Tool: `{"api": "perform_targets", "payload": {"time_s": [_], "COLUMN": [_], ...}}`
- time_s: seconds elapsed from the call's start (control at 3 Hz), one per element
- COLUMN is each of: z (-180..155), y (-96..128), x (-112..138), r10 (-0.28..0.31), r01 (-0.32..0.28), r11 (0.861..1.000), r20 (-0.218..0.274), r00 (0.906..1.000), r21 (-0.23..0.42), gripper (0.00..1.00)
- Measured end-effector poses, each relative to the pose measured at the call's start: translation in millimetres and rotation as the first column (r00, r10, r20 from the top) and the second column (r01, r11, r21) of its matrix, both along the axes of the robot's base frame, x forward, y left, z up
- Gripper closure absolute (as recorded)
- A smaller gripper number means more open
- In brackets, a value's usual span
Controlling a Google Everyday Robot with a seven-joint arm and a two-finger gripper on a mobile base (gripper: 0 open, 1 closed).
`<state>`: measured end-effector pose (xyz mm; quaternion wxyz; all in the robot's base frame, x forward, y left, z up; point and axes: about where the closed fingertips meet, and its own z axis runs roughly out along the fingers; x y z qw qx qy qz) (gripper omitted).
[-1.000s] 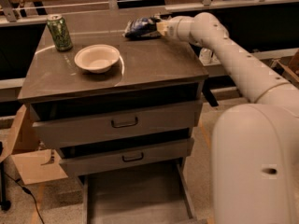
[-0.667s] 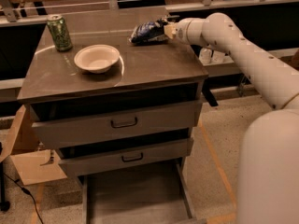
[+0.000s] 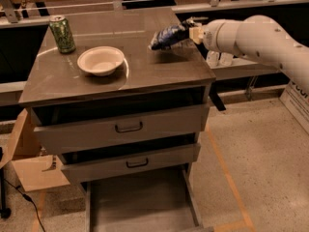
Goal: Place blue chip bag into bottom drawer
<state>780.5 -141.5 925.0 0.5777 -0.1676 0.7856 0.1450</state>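
Note:
The blue chip bag [image 3: 166,36] is a crinkled dark-blue foil bag held a little above the right rear part of the cabinet top [image 3: 145,71]. My gripper [image 3: 187,33] reaches in from the right and is shut on the bag's right end. The white arm runs off to the right behind it. The bottom drawer [image 3: 140,202] is pulled out at floor level, a wide shallow grey tray with thin side rails, and shows a bare floor. It lies well below and in front of the bag.
A cream bowl [image 3: 100,60] sits left of centre on the cabinet top. A green can [image 3: 63,34] stands at the back left. Two grey-fronted drawers with black handles [image 3: 128,127] are partly out above the tray. A cardboard box [image 3: 29,163] stands at the left.
The bag has left the cabinet top and now hangs in my gripper, lifted and carried to the right. The arm has swung with it.

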Motion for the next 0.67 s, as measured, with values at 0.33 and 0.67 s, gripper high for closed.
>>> {"api": "perform_targets", "payload": {"time_s": [0.33,0.67], "z": [-27.2,-29.8], "y": [11.1,11.5], "x": [-20.1,-19.4], "r10": [0.018,0.02], "r01": [-0.019,-0.021], "r11": [1.0,0.999], "r20": [-0.053,-0.056], "r00": [0.9984,0.9982], "r21": [-0.024,-0.024], "gripper": [1.0,1.0]}}
